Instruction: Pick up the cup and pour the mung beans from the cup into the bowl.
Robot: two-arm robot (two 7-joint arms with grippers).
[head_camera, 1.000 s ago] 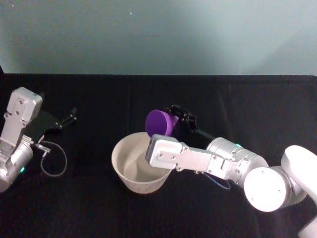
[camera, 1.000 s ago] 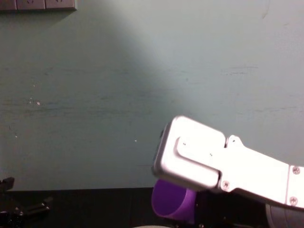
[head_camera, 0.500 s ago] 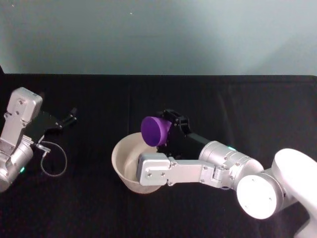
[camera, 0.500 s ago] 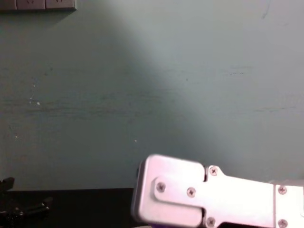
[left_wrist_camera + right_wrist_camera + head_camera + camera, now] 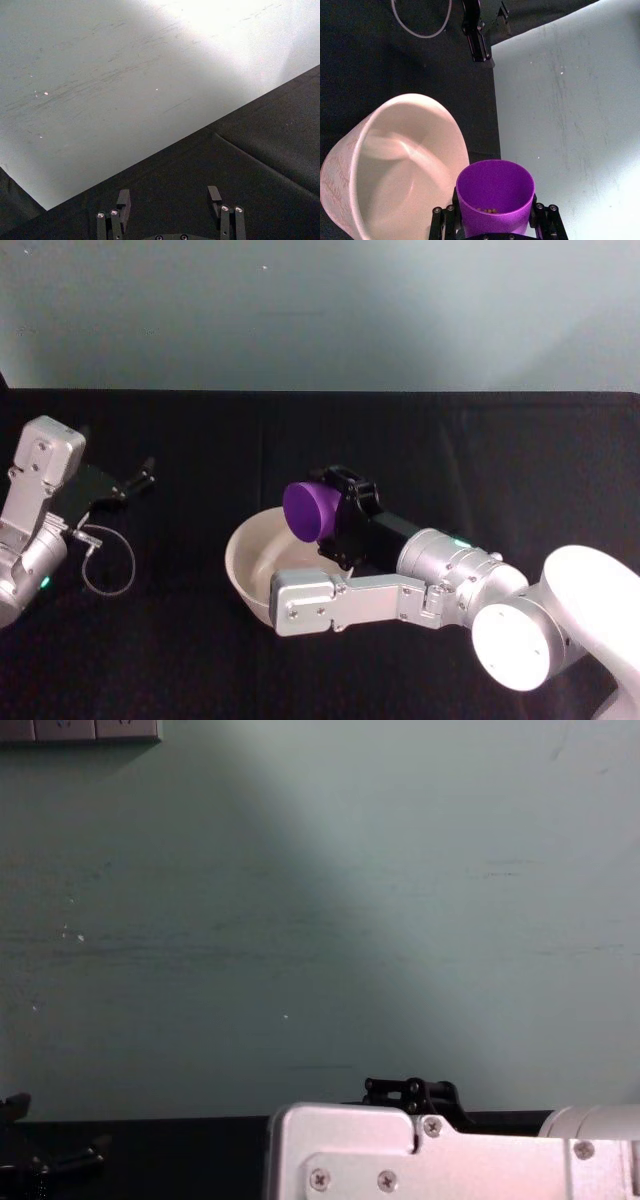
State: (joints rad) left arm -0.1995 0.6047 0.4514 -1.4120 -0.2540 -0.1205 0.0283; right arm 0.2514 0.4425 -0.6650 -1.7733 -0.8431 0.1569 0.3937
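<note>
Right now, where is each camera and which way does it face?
Head: high, looking down at the table; left gripper parked, right gripper holding cup by bowl.
Chest: low, facing the wall; right arm at bottom.
Left wrist: faces table and wall; own fingers open.
Right wrist: looks past its fingers into cup, bowl beside.
Shared: head, right wrist show cup, bowl.

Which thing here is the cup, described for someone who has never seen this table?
On the black table, find the whitish round bowl near the middle. Over its far rim, the right gripper holds a small bright purple plastic cup, tilted. It is the only vividly coloured thing; the left gripper rests open, far left.
</note>
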